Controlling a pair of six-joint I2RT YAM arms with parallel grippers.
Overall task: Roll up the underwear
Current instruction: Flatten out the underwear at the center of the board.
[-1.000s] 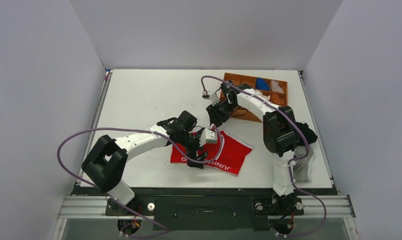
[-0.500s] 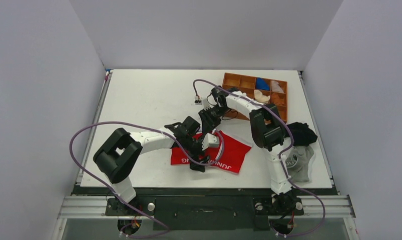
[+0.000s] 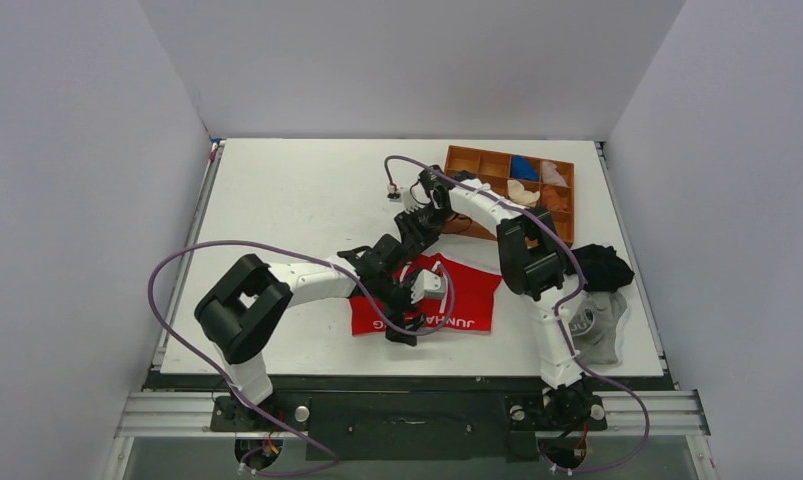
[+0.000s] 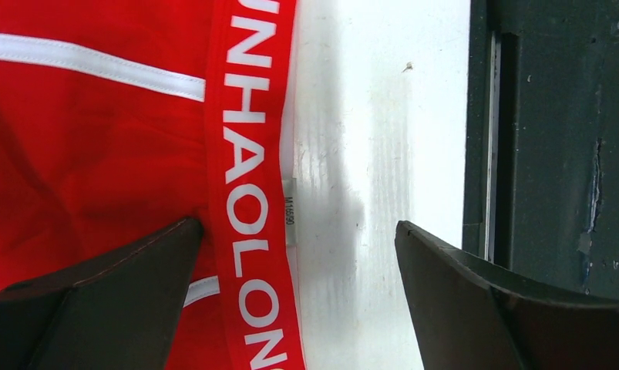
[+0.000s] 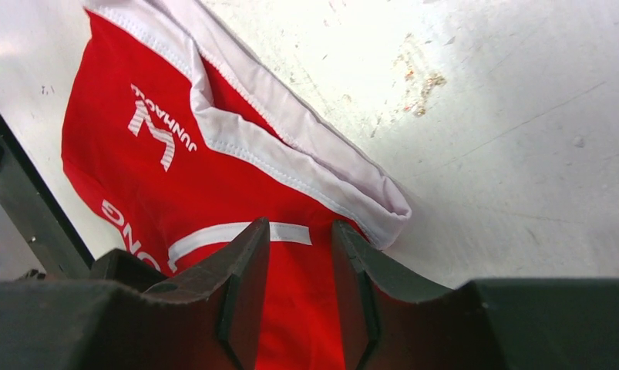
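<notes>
Straddling the underwear [image 4: 98, 154] waistband [image 4: 248, 193] lettered "UNHAOLON", left hand [image 4: 298, 227] gapes; right hand [image 5: 300, 227], cannot tell.

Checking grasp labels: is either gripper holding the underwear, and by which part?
Left gripper open over the waistband, holding nothing. Right gripper narrowed over underwear fabric near white trim; grip cannot be told.

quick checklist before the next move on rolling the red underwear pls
1. left tool open: ok, jaws wide.
2. waistband between the left jaws: ok.
3. right tool free of fabric: not ok, jaws slightly apart with fabric between, nothing pinched.
4. underwear lying flat: not ok, white-lined edge folded over.
5. grey garment and black garment apart from underwear: ok.
6. left fingers touching fabric: cannot tell.
</notes>
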